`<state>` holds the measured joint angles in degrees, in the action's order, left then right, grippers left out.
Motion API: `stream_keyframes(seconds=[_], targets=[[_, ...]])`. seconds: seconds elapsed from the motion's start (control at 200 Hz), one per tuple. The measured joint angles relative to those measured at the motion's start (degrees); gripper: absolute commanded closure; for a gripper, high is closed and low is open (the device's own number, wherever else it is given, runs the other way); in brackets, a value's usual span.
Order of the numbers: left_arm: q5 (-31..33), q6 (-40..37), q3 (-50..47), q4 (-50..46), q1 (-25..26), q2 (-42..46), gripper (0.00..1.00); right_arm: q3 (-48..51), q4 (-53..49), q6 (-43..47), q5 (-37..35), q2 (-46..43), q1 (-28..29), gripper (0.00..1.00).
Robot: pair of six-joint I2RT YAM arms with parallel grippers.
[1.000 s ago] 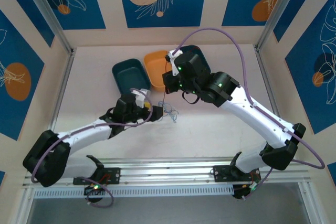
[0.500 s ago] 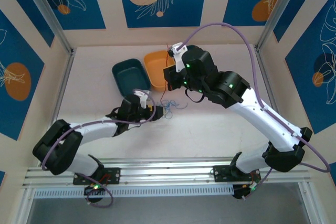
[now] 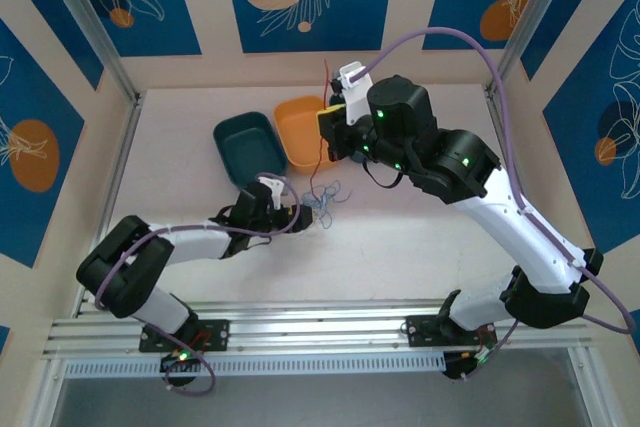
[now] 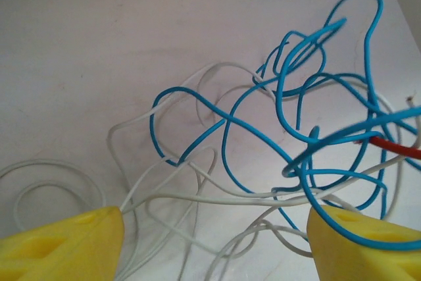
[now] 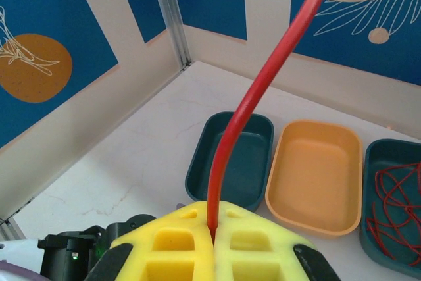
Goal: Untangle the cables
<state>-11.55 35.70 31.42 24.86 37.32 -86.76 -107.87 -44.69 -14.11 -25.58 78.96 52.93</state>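
Left gripper (image 4: 214, 248): jaws released. The two yellow fingers (image 4: 66, 245) stand apart, low over the surface (image 4: 99, 44). White cables (image 4: 197, 197) pass between them, and one meets the tip of the left finger. A blue cable (image 4: 355, 131) crosses over the right finger. A short length of red shows at the right edge of this view.

Right gripper (image 5: 214, 231): jaws clenched on the red cable (image 5: 263, 77), which rises out of the seam between the pressed fingers and leaves the top of the wrist view.

In the top view, the left gripper (image 3: 300, 215) lies at the left side of the cables (image 3: 325, 197), a loose tangle on the surface (image 3: 400, 237) near its middle. The right gripper (image 3: 330, 127) is raised over the right rim of the orange tray (image 3: 295, 132). The red cable (image 3: 321, 157) hangs from it down to the tangle.

Beyond the tangle, a teal tray (image 3: 243, 142) sits left of the orange tray. A second teal tray (image 5: 388, 162) to the right holds loose red cables.
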Motion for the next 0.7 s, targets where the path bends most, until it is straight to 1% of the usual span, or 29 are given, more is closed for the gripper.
stream_keyframes(seconds=[0.335, 0.7], targets=[[0.24, 0.7, -0.24, 0.02, 0.0, -0.37, 0.25, -7.85, -2.99, 3.39, -1.03, -0.02, 0.0, 0.99], [0.22, 0.9, -0.28, 0.09, 0.0, -0.44, 0.25, -16.09, -7.76, 5.6, 0.68, 0.11, 0.02, 0.99]])
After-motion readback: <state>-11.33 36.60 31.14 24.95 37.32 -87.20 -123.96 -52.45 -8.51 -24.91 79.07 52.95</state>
